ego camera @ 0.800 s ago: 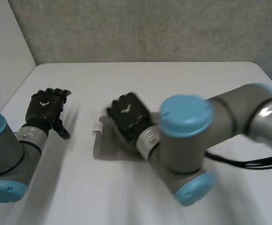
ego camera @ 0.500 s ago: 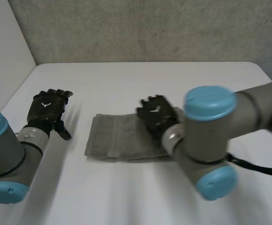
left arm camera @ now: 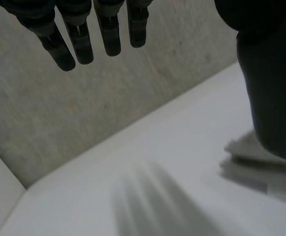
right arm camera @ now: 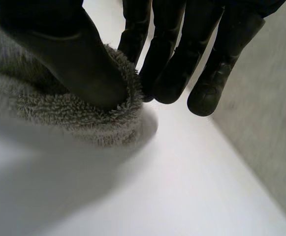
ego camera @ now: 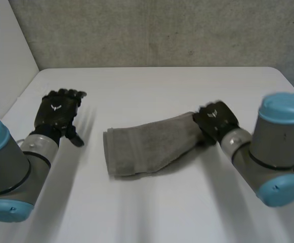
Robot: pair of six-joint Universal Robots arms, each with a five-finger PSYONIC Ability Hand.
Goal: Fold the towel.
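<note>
A grey towel (ego camera: 147, 144) lies folded in the middle of the white table (ego camera: 152, 86), its right end lifted. My right hand (ego camera: 215, 120) holds that right end: in the right wrist view the thumb (right arm camera: 79, 59) and fingers (right arm camera: 172, 54) pinch the towel's edge (right arm camera: 83, 115) just above the table. My left hand (ego camera: 58, 114) hovers left of the towel, apart from it, fingers (left arm camera: 83, 34) straight and holding nothing. A corner of the towel (left arm camera: 246, 147) shows beside the left thumb (left arm camera: 270, 88).
A grey wall (ego camera: 157, 30) runs behind the table's far edge. A white panel (ego camera: 5, 55) stands at the left. Bare table surface lies in front of and behind the towel.
My right hand has drawn back to the right across the towel, pulling its right end along and lifting it. The towel now lies longer and slanted. The left hand shifted slightly forward.
</note>
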